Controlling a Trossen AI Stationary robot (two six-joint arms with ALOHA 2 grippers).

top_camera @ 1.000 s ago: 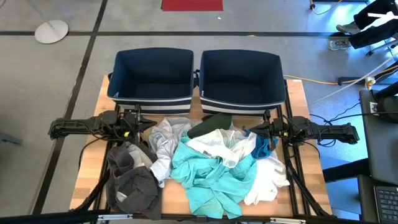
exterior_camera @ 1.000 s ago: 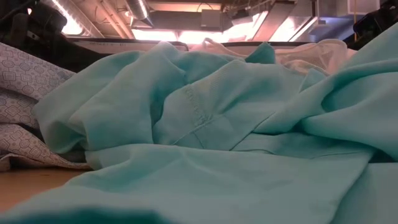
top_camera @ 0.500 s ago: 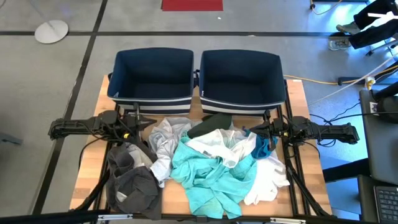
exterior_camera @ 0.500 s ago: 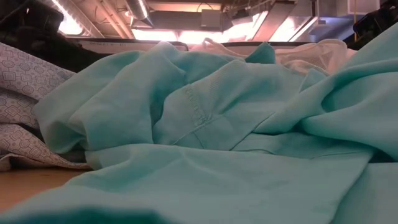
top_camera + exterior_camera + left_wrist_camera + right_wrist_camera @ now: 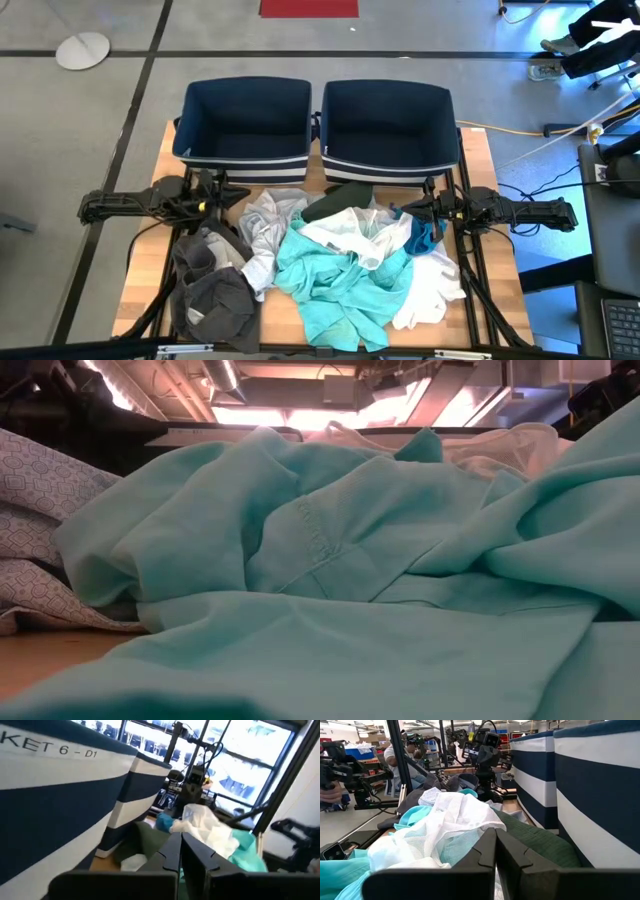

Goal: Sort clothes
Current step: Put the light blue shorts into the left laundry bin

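Grey concrete floor (image 5: 90, 120) crossed by dark lines; red mat (image 5: 308, 8) (partly cropped); bright ceiling lights (image 5: 330, 415) overhead.

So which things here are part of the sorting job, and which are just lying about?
Part of the job:
- turquoise garment
- white garment
- light grey garment
- dark grey garment
- dark green garment
- left bin
- right bin

Lying about:
- red mat
- round white base
- yellow cable

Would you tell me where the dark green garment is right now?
In the high view, the dark green garment lies atop the pile's far edge, just before the right bin.
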